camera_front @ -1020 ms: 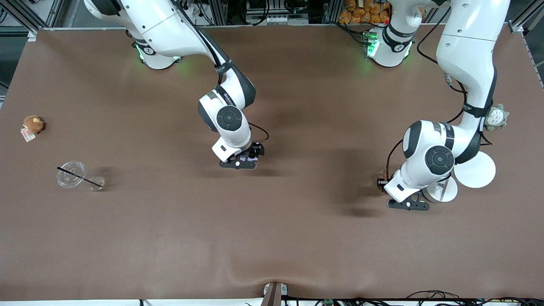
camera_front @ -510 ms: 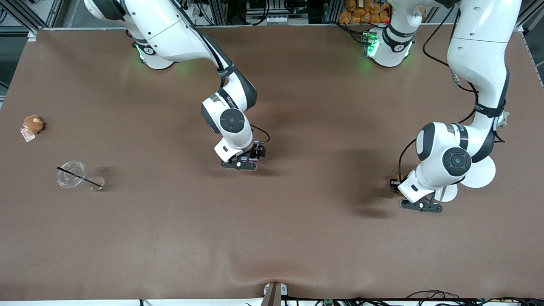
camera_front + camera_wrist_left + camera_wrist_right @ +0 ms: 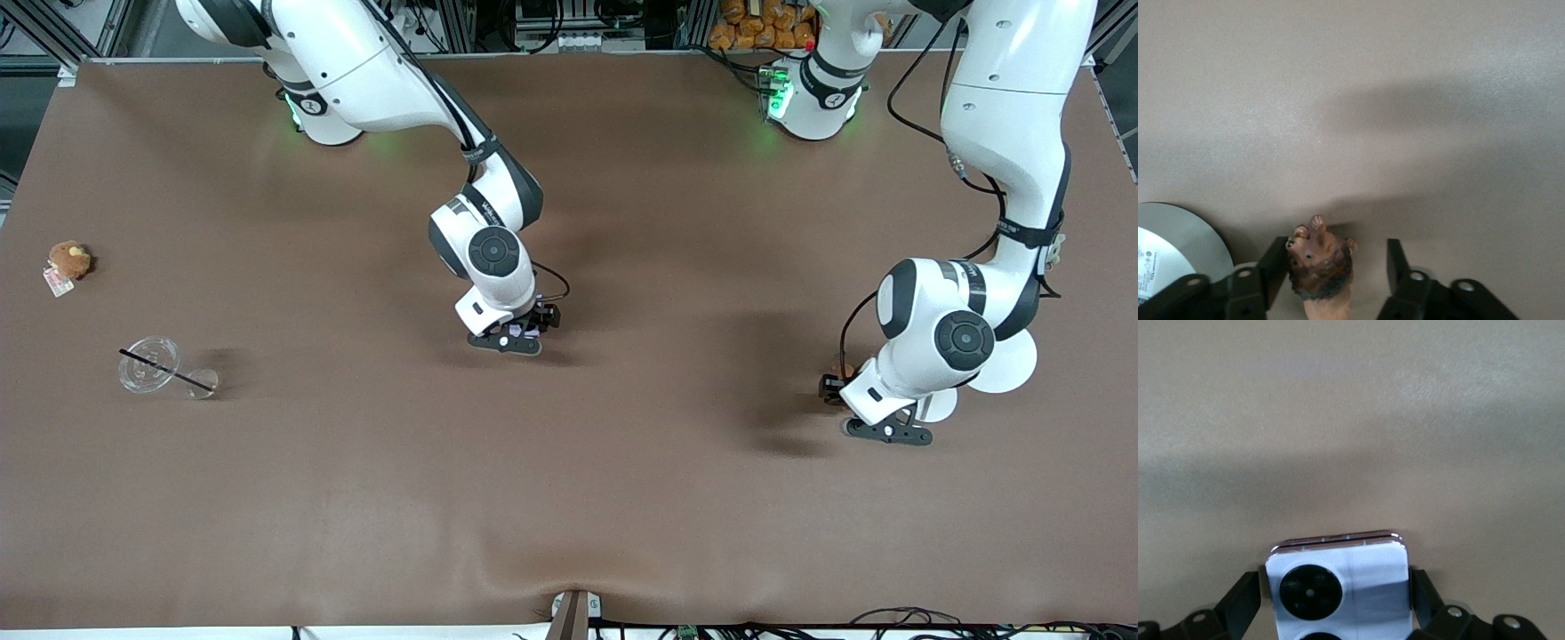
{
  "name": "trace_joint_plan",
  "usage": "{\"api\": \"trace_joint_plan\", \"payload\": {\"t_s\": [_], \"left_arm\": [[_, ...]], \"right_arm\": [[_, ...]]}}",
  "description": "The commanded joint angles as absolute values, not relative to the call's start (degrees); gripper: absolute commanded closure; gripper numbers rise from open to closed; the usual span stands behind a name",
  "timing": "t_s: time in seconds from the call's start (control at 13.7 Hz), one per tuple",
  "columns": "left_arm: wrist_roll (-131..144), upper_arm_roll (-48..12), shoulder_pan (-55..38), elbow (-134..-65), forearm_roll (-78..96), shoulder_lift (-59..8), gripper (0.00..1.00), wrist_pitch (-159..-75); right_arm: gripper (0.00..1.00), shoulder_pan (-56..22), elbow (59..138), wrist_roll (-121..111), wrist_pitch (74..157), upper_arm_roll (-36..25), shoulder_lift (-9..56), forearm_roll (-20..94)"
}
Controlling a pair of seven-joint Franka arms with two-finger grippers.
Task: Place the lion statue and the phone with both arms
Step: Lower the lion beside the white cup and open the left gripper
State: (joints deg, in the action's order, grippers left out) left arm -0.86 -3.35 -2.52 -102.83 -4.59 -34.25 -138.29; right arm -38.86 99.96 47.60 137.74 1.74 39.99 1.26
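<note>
Both arms are drifting a bit. The right claw (image 3: 526,331) is sliding toward the left arm's end of the worktop (image 3: 569,498), open over the phone (image 3: 1338,583) on the bare middle; it's only a small shift across the second. The left claw (image 3: 845,396) is moving more, heading toward its own end of the worktop with the lion (image 3: 1319,263) in it, and it's covering more and more of the small white disc (image 3: 941,405) next to the bigger white disc (image 3: 1009,363). The left arm's elbow is also swinging over the grey-green plush (image 3: 1054,251), so barely a sliver of it is showing now.
</note>
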Motion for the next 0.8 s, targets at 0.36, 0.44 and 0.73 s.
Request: {"api": "trace_joint_plan", "payload": {"t_s": [0.36, 0.44, 0.73], "left_arm": [[-0.62, -5.18, -2.37, -99.41, -5.71, -26.20, 0.00, -132.74], [-0.62, -5.36, -2.37, -97.93, -5.71, -24.97, 0.00, -129.58], [-0.79, -6.24, -2.20, -92.65, -5.36, -19.79, 0.00, -117.19]], "right_arm": [[0.79, -38.94, 98.88, 48.87, 137.55, 0.79, 40.09, 0.53], [0.79, -38.15, 99.14, 48.78, 136.68, 0.53, 38.60, 0.53], [0.79, -31.84, 98.96, 44.50, 129.48, -2.37, 28.85, 0.44]]}}
